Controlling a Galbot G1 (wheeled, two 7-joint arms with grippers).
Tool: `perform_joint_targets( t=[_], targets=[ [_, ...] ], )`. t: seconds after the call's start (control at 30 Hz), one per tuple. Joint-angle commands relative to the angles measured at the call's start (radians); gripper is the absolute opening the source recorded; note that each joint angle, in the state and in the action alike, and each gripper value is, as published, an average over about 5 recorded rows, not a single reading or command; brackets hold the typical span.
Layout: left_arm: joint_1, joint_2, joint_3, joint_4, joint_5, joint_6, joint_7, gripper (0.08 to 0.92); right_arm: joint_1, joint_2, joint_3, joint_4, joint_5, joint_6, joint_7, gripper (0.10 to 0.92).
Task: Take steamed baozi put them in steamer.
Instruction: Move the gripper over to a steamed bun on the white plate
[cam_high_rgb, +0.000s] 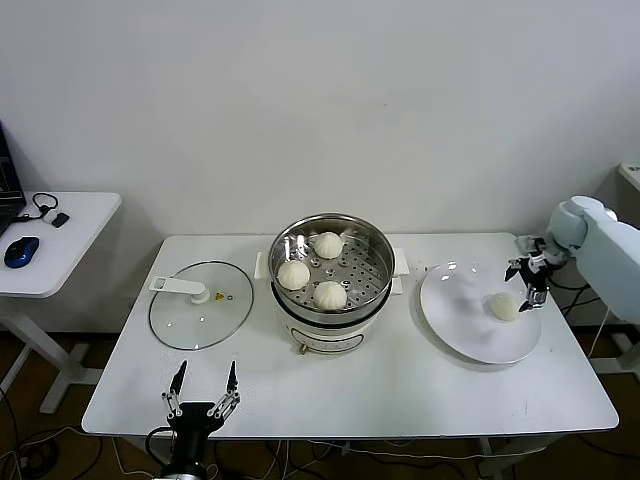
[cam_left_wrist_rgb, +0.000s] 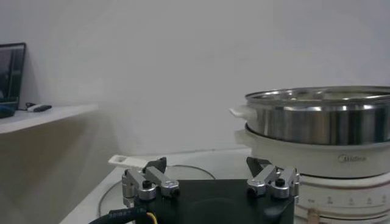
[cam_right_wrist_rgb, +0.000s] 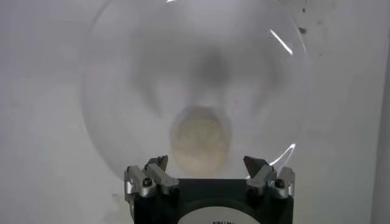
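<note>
The steamer (cam_high_rgb: 372, 243) stands mid-table on its white pot base, and three steamed baozi (cam_high_rgb: 328, 245) (cam_high_rgb: 294, 274) (cam_high_rgb: 330, 294) lie on its perforated floor. A fourth baozi (cam_high_rgb: 504, 306) (cam_right_wrist_rgb: 200, 139) rests on the white plate (cam_high_rgb: 455, 315) (cam_right_wrist_rgb: 122, 91) at the right. My right gripper (cam_high_rgb: 528, 283) (cam_right_wrist_rgb: 207, 163) hovers open just above that baozi, its fingers apart on either side and touching nothing. At the table's front edge, left of the steamer (cam_left_wrist_rgb: 317, 115), my left gripper (cam_high_rgb: 203, 380) (cam_left_wrist_rgb: 208, 164) sits parked and open.
A flat glass lid (cam_high_rgb: 200, 304) with a white handle lies left of the steamer. A small side table (cam_high_rgb: 60, 240) with a blue mouse stands at the far left. Cables hang beyond the table's right edge.
</note>
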Motion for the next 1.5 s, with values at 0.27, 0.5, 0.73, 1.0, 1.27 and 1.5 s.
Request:
perform_joint_targets(
  t=[0.27,0.5,0.73,1.0,1.27,1.5],
  targets=[
    [0.002,0.000,-0.001,0.011,-0.003,-0.001,0.000,0.823,-0.074,0.101,0.175,-0.153,-0.150,0.041,0.018,0.823],
    [0.003,-0.001,-0.001,0.013,-0.003,-0.002,0.000,0.823,-0.083,0.107,0.183,-0.154,-0.157,0.040,0.019,0.823],
    [0.005,-0.001,-0.001,0.015,-0.003,-0.004,0.000,0.823,-0.092,0.114,0.199,-0.160,-0.173,0.040,0.023,0.823],
    [0.004,-0.001,-0.001,0.016,-0.003,-0.004,0.000,0.823,-0.092,0.125,0.218,-0.174,-0.190,0.038,0.026,0.823],
    [0.006,-0.002,0.000,0.020,-0.003,-0.007,-0.001,0.823,-0.090,0.131,0.220,-0.178,-0.193,0.036,0.024,0.804],
    [0.006,-0.003,-0.001,0.020,-0.004,-0.007,-0.001,0.823,-0.091,0.128,0.220,-0.171,-0.189,0.035,0.020,0.701]
  ],
)
